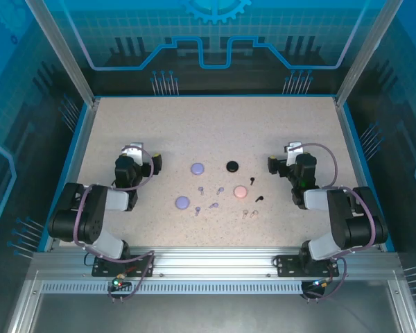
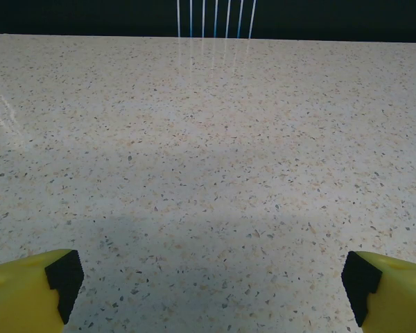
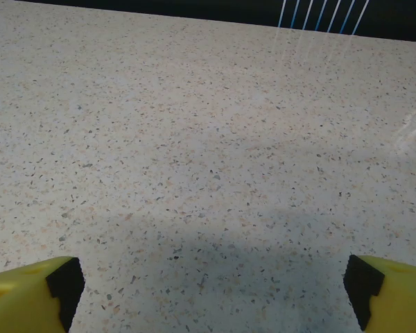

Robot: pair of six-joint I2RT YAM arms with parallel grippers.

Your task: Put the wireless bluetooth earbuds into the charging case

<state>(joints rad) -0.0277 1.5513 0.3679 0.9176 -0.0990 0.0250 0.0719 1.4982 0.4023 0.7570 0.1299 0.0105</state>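
Several round charging cases lie mid-table: two lavender [image 1: 197, 168] [image 1: 182, 202], one black [image 1: 231, 166], one pink [image 1: 240, 191]. Tiny stemmed wireless bluetooth earbuds are scattered among them: lavender ones [image 1: 202, 191] [image 1: 213, 205], black ones [image 1: 252, 182] [image 1: 259, 198] and pale pink ones [image 1: 245, 214]. My left gripper [image 1: 140, 154] rests left of the cluster, open, its yellow fingers [image 2: 28, 291] wide apart over bare table. To the right of the cluster my right gripper [image 1: 291, 154] stands open too, with nothing between its fingers [image 3: 395, 288].
The speckled tabletop [image 1: 215, 125] is bounded by blue edging and clear enclosure walls with aluminium posts [image 1: 62, 55]. Both arms are folded back near the front rail [image 1: 208, 260].
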